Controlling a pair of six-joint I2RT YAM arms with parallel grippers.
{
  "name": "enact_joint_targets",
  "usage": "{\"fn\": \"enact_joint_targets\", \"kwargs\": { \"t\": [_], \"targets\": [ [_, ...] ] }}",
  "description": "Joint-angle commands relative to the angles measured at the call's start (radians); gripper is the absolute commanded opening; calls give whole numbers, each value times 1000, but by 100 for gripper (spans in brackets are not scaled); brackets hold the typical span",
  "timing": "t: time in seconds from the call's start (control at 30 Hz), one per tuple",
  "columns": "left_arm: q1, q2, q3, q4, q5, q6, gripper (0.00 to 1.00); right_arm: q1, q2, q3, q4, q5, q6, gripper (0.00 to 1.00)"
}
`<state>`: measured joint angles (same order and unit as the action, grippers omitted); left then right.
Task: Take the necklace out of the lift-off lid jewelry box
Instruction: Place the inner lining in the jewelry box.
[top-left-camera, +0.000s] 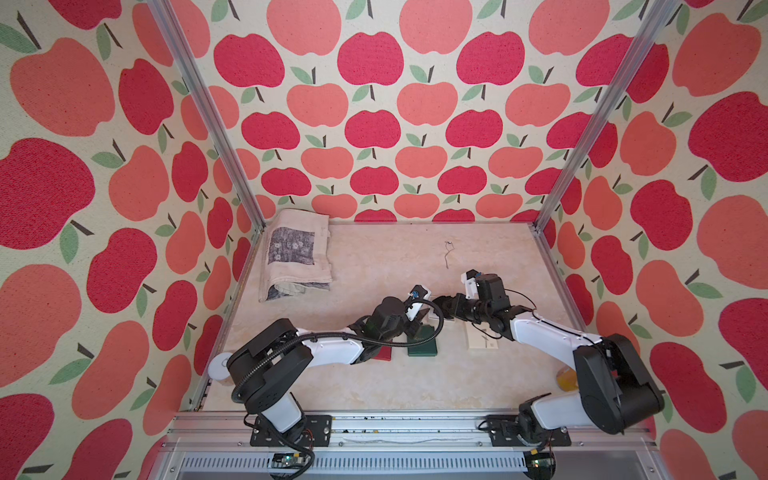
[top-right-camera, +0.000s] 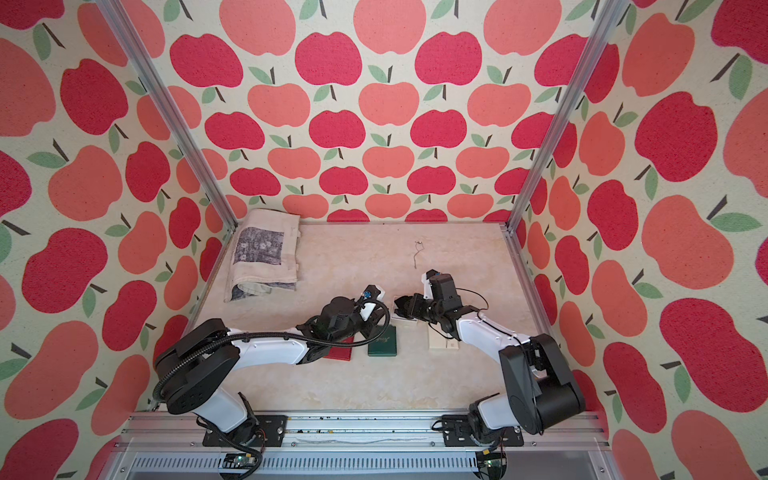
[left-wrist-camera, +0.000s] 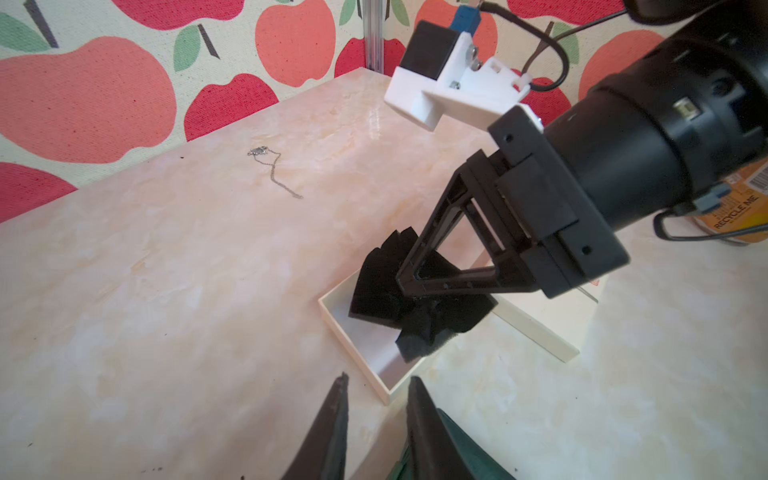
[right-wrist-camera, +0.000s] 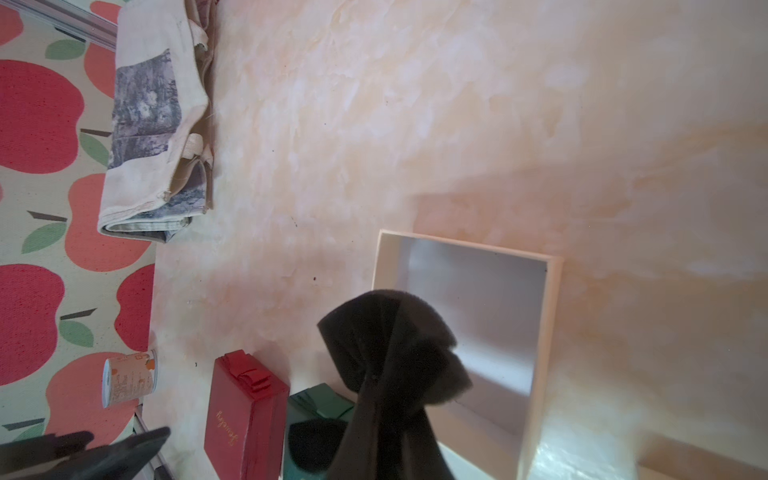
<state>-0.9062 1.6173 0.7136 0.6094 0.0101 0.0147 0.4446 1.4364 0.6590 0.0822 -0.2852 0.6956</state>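
Because the two wrists crowded over it in both top views, we could see only a sliver of the cream jewelry box (top-right-camera: 405, 319), and its lid (top-right-camera: 444, 343) lay half under the right arm at four o'clock of it. The right tool (left-wrist-camera: 405, 286) was clamped on the black foam insert (left-wrist-camera: 384, 291), which stood crumpled over the open box's bare floor. The left tool (left-wrist-camera: 379, 378) was cut off by the frame edge in its wrist view; its jaws stood narrowly apart with nothing between them, just beside the box corner. The necklace (top-left-camera: 448, 252) lay on the tabletop (top-left-camera: 374, 386) at twelve o'clock of the box, well apart from it. We read "RECYCLE ME" on an orange can (left-wrist-camera: 744, 203); the gold script on the red box (right-wrist-camera: 245, 415) we could not make out. A green box (top-left-camera: 423, 345) sat at seven o'clock of the jewelry box, the red one at nine o'clock of that, and a folded cloth (top-left-camera: 297, 253) at ten o'clock of the tabletop.
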Motion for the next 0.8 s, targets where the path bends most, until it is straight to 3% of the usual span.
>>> {"fn": "enact_joint_targets", "kwargs": {
  "t": [0.0,0.27,0.77],
  "targets": [
    [15,11,43,-64,-38,-24,23,-4,30,39,22,24,-4,10],
    [52,62,122,-190,-51,-66,12,-3,93,67,11,41,-1,9],
    [58,79,133,-209,-37,-75,9,8,192,106,18,64,-8,8]
  ]
}}
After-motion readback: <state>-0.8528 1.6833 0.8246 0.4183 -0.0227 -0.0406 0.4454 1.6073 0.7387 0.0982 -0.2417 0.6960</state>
